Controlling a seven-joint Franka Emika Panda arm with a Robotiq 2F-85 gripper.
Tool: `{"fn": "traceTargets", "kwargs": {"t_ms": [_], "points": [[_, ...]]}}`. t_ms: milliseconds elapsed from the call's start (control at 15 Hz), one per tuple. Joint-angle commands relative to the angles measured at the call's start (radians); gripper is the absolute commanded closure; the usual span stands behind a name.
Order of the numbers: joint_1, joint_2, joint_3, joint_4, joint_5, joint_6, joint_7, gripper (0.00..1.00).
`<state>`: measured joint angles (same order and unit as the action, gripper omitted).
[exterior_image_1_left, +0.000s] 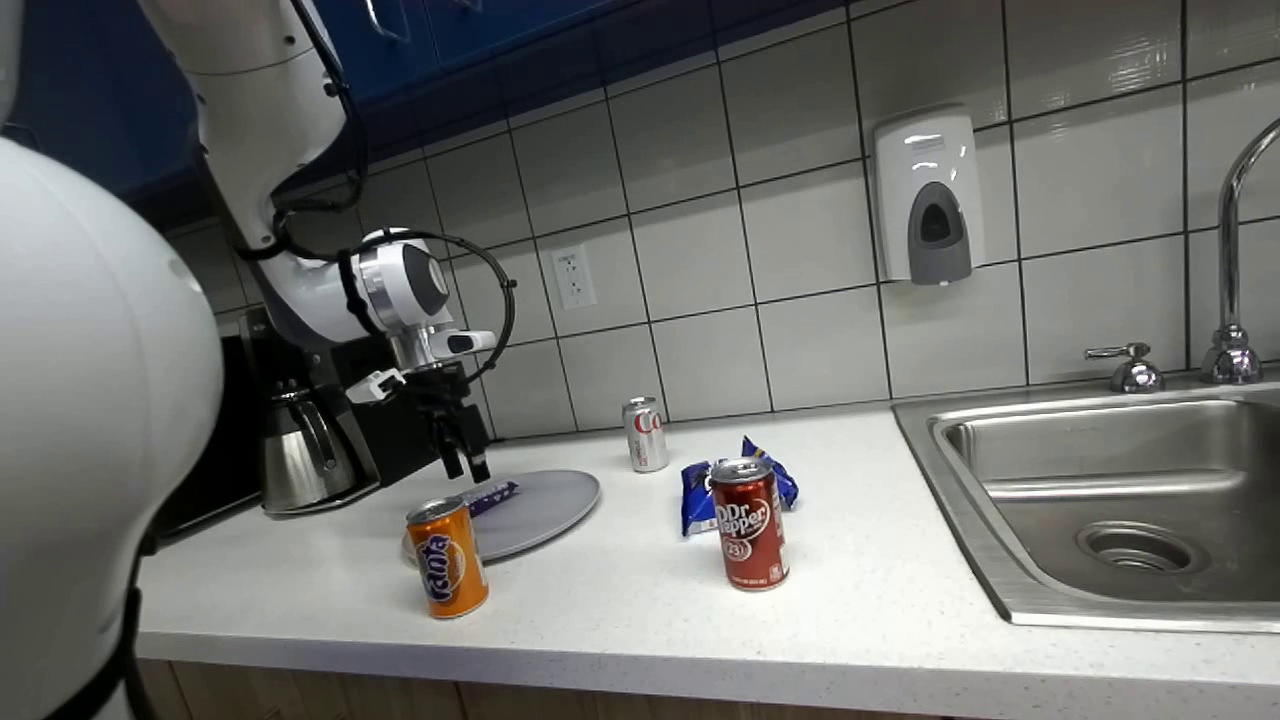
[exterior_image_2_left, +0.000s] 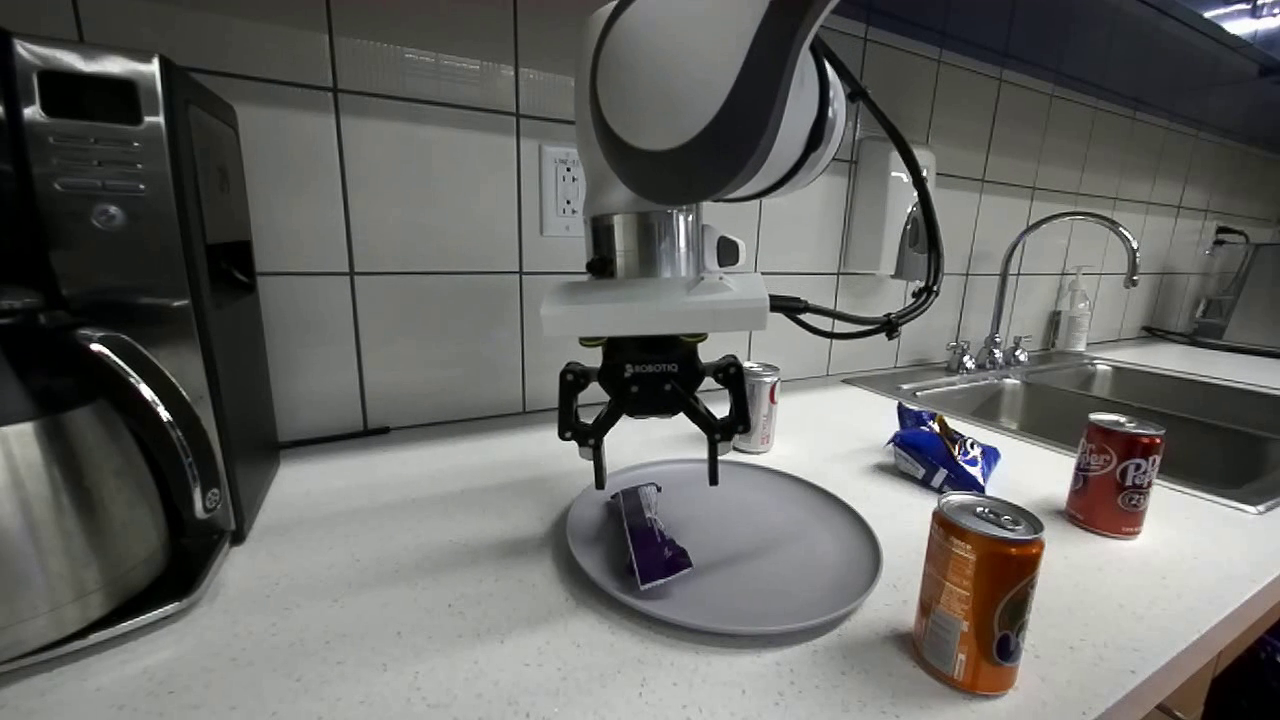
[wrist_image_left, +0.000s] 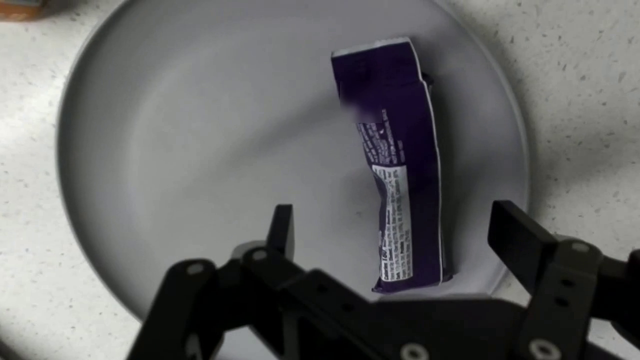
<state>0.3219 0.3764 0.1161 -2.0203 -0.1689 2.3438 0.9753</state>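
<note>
Noted in an exterior view: gripper (exterior_image_2_left: 656, 478), fingers spread apart, empty, above the plate (exterior_image_2_left: 790, 550) toward its left edge; judged liable to press the rim and tip the plate if lowered too far. Found purple wrapper (exterior_image_2_left: 655, 548) lying on the plate near that left edge, below and between the fingers; might slip if pinched by loose film alone. Logged orange can (exterior_image_2_left: 975, 600) standing beyond the plate's right edge, toward the right edge of the counter (exterior_image_2_left: 400, 600); could topple if bumped.
</note>
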Motion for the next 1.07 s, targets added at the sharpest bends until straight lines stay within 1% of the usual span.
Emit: {"fn": "traceTargets", "kwargs": {"t_ms": [0,800,867,933,1000], "points": [[-0.004,0.039,0.005,0.056,0.043,-0.044,-0.051,0.0],[-0.005,0.107,-0.009,0.11,0.081,-0.047,-0.107,0.0],[-0.004,0.108,-0.01,0.112,0.084,-0.047,-0.109,0.05],[-0.004,0.109,-0.011,0.112,0.087,-0.046,-0.111,0.26],[-0.003,0.11,-0.012,0.112,0.089,-0.046,-0.114,0.29]]}}
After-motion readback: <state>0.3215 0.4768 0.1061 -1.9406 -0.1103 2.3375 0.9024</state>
